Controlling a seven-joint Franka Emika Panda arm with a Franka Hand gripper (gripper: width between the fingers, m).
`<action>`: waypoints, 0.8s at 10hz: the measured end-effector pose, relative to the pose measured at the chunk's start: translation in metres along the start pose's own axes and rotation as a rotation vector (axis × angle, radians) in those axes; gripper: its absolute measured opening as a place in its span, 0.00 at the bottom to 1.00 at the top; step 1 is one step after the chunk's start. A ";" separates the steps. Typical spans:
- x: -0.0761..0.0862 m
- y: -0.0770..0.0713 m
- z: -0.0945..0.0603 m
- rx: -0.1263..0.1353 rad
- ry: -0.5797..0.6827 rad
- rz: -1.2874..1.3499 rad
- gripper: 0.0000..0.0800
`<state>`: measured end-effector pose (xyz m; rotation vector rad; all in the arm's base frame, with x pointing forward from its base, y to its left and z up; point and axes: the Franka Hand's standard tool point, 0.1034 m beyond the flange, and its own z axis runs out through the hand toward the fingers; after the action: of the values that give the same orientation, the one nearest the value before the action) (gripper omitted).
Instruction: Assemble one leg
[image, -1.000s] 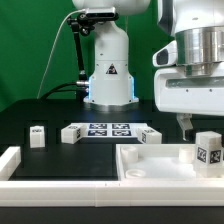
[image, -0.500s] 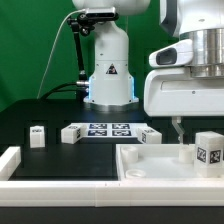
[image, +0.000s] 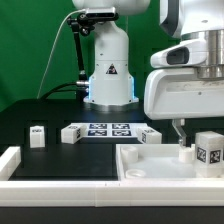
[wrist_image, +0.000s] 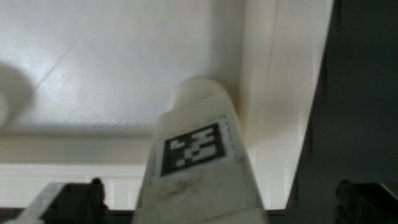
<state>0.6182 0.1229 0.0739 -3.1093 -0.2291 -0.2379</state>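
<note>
Right now the gripper (wrist_image: 217, 205) is open, and the leg (wrist_image: 199, 150) stands between its two fingers, not held, on the white tray (image: 150, 172). If the fingers close crooked, the leg could tip over. Only the wrist view shows this gap. Farther back, the exterior view shows other legs (image: 37, 136) by the marker board (image: 108, 130).

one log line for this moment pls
phase: leg assembly | hand: low over white tray, gripper open | leg: tagged, between the fingers in wrist view | other legs: by marker board
</note>
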 end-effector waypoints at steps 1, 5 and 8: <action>0.000 0.001 0.000 -0.008 -0.001 -0.056 0.81; 0.000 0.002 0.000 -0.008 -0.001 -0.044 0.65; 0.000 0.003 0.000 -0.008 -0.001 -0.029 0.36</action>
<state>0.6187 0.1204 0.0738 -3.1162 -0.2734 -0.2389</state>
